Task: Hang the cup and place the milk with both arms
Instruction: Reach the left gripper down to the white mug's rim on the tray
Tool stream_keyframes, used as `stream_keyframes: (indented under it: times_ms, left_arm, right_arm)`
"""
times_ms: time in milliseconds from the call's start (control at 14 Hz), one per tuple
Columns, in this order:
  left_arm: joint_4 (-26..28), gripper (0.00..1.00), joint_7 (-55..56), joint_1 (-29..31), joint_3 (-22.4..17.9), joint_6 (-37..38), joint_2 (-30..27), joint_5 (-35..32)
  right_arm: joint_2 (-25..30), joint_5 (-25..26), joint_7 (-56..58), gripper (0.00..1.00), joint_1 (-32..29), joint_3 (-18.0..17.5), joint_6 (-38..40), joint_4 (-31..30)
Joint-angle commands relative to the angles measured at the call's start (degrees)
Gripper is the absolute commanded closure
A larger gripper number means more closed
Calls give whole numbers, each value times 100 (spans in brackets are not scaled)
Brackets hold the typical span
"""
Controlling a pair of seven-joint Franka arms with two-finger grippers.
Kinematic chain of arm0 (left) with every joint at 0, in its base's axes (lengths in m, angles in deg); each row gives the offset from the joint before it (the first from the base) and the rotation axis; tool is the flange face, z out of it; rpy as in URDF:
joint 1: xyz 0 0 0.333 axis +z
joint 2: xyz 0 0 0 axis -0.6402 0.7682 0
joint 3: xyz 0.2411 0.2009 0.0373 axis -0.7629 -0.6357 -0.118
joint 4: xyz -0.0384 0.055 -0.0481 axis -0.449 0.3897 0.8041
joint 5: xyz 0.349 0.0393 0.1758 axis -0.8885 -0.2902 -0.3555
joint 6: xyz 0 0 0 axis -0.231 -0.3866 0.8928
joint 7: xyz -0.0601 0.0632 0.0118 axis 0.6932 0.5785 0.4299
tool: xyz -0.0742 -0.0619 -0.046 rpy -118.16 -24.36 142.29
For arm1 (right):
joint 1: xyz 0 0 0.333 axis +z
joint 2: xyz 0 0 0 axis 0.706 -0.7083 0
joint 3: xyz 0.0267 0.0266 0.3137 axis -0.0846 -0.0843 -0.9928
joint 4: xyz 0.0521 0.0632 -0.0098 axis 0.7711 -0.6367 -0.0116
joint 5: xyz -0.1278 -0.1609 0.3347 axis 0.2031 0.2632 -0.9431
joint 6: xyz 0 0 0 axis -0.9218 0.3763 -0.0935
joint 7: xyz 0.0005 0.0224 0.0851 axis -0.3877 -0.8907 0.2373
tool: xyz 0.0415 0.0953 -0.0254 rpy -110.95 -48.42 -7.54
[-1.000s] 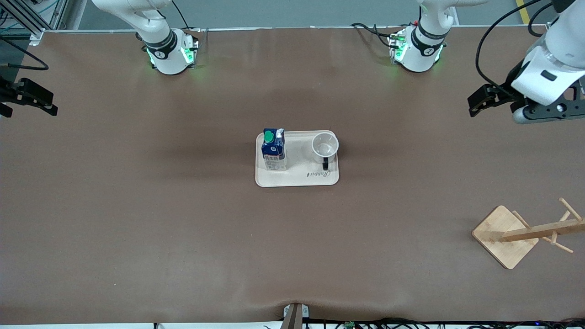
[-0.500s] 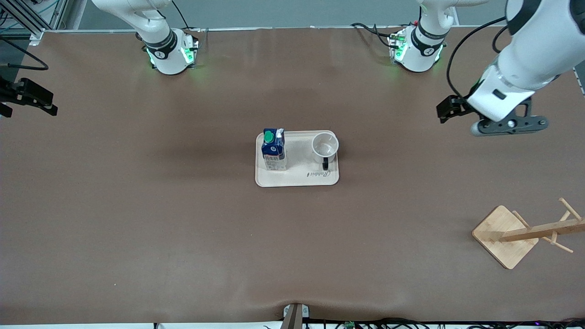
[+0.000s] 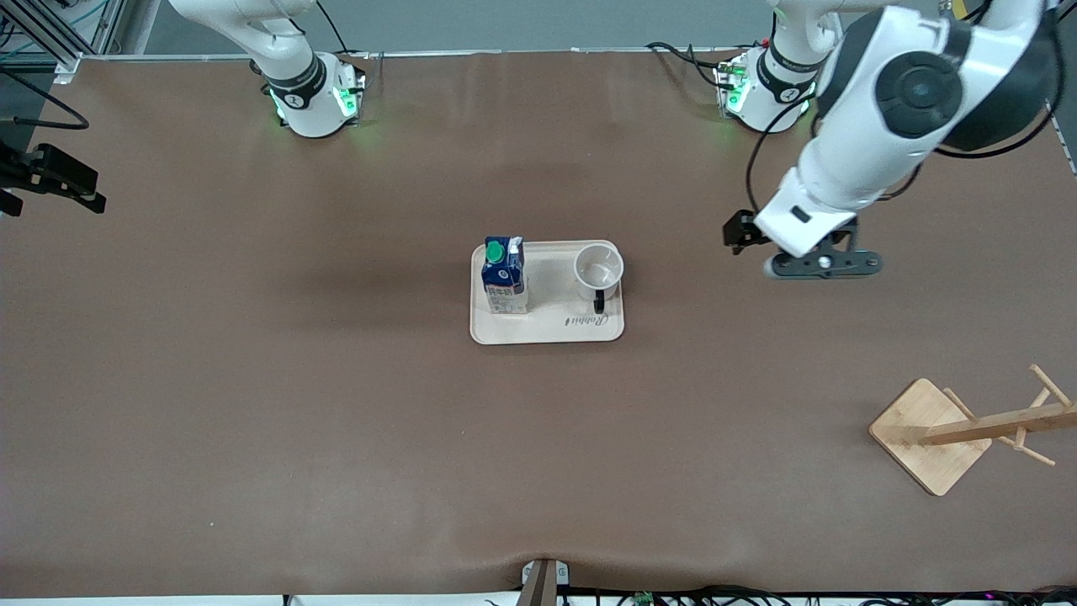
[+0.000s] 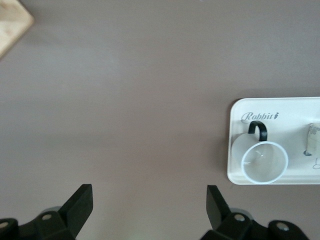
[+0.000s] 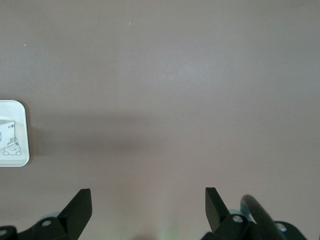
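While my right end effector [image 5: 145, 210] waited with its fingers spread over bare tabletop [image 3: 252, 404] at the right arm's end, my left arm had swung in from its own end of the tabletop within the last second, so that my left end effector [image 4: 149, 207] now hung over bare brown surface just beside the tray [image 3: 547, 332], toward the left arm's end. Its fingers were spread wide and held nothing. The cup [image 3: 598, 269] stood upright on the tray at the end toward the left arm, its black handle turned toward the front camera. The milk [image 3: 504, 276] stood upright on the same tray at the end toward the right arm, apart from the cup. Neither had been touched. The wooden rack [image 3: 968, 429] stood well apart, nearer the front camera at the left arm's end. I judged the sweep to be my approach to the cup, with the grasp and the hanging not yet begun, and the milk left for my right arm.
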Motion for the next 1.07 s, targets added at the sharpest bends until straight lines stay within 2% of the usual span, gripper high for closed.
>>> stream_keyframes:
  times_ms: [0, 214, 429, 571, 786, 1000]
  left_arm:
    - [452, 0, 266, 32, 350, -496, 104, 36]
    - [532, 0, 634, -107, 465, -901, 412, 18]
    - [619, 0, 1599, -477, 465, -1304, 667, -25]
    - [830, 0, 1716, -530, 465, -1594, 702, -26]
    - [1173, 0, 1900, -627, 465, -2437, 974, -26]
    - [1174, 0, 2137, -881, 457, -2799, 1431, -165]
  right_arm:
    - [32, -52, 47, 0, -101, -59, 76, 44]
    - [32, -43, 39, 0, -109, -50, 67, 44]
    - [24, -34, 48, 0, -118, -41, 58, 44]
    - [-3, -26, 74, 0, -136, -41, 40, 53]
    - [-20, -78, 82, 0, -223, -33, -21, 53]
    - [-64, -70, 83, 0, -241, -33, -21, 53]
